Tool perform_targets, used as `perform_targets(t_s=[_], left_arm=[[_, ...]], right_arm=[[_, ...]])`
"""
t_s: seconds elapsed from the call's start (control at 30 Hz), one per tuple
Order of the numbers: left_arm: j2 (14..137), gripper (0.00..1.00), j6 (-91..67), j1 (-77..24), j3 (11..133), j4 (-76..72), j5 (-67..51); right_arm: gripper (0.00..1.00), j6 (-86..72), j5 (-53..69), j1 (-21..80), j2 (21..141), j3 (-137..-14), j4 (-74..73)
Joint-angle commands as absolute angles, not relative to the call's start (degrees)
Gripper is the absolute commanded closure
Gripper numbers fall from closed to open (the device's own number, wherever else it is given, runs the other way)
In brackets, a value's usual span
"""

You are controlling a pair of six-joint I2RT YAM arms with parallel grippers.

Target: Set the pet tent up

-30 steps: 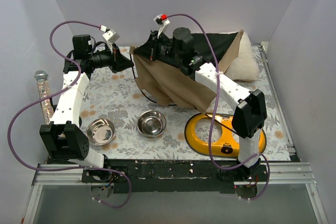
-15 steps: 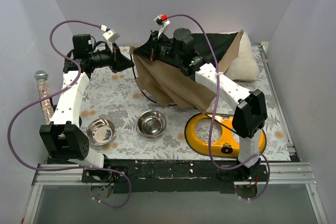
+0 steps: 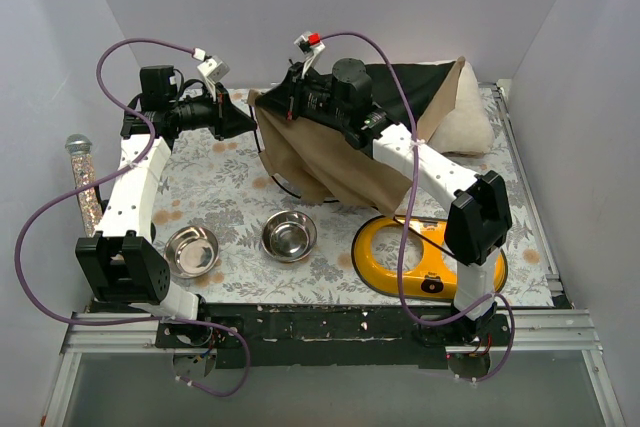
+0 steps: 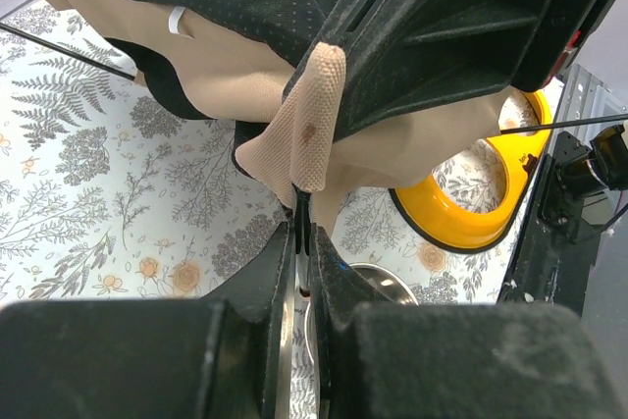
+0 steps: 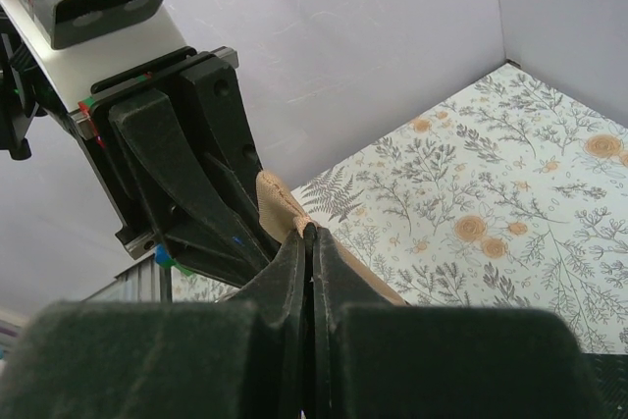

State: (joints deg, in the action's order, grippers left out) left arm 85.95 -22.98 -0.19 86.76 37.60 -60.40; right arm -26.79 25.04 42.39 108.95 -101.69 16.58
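While pet tent [image 3: 322, 162] hangs draped, left jaws, right jaws clamp its corner.

No lettering, brand, number or sign can be read in any of the views. The small white loop tag [image 4: 177, 20] on the pet tent [image 4: 221, 71], upper left of the left wrist view, is too small to show any print.
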Motion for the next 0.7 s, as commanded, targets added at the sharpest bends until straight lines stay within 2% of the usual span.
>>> perform_targets(t_s=[0.0,0.67], left_arm=[[86.9,1.0,-23.3,-2.3,86.9,43.2,-61.6],[86.7,1.0,-23.3,-2.3,88.8,43.4,-61.9]], right_arm=[[0.99,-27.2,26.1,43.4,102.8,-103.4,30.7],[0.99,-22.2,32.0,43.4,100.1,-97.2,25.8]])
